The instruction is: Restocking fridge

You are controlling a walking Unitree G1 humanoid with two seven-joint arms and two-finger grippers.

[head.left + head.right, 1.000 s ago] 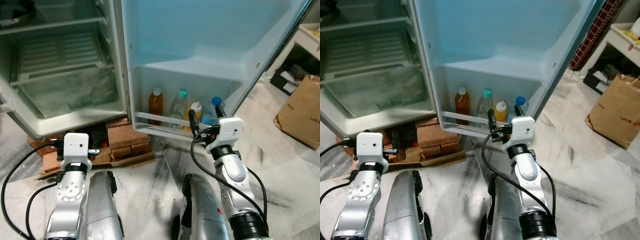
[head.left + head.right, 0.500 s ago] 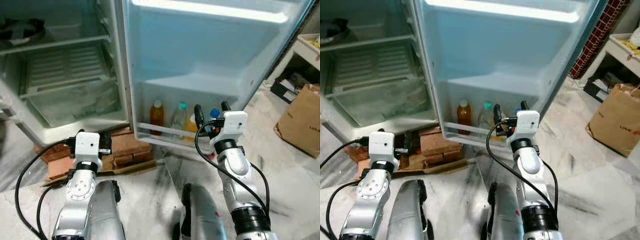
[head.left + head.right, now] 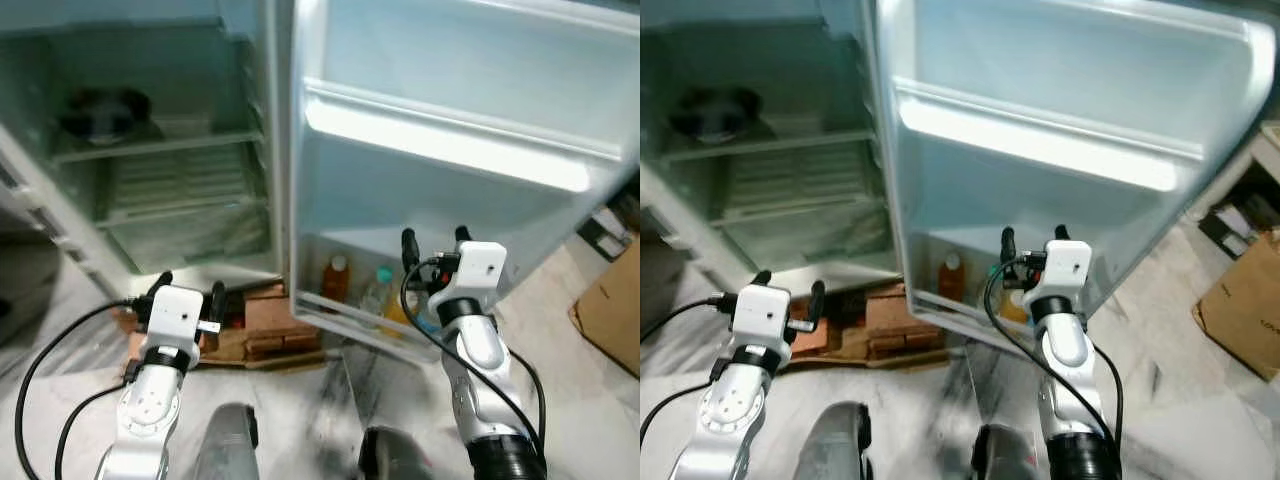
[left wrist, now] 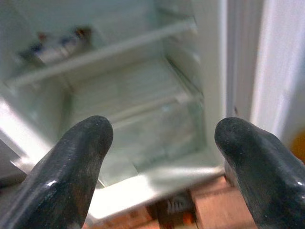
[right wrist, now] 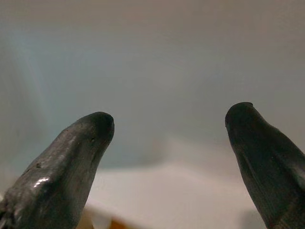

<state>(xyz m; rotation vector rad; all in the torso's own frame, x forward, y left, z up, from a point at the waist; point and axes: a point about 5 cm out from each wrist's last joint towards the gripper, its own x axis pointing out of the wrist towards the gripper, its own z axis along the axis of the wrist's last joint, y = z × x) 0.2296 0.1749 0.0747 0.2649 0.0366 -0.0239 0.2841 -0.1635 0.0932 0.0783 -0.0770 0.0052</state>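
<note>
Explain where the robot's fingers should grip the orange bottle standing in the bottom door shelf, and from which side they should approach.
Grip the orange bottle around its neck or upper body, coming from above and in front. It stands upright behind the door shelf rail, which covers its lower part, and a green-capped bottle stands close beside it. The right gripper, open, looks nearest.

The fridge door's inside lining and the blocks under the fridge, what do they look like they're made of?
Fridge door lining: probably moulded plastic, pale and glossy, with a bright sheen along its shelf rail. Blocks: probably brick, reddish-brown and matte, stacked in rectangular pieces.
</note>
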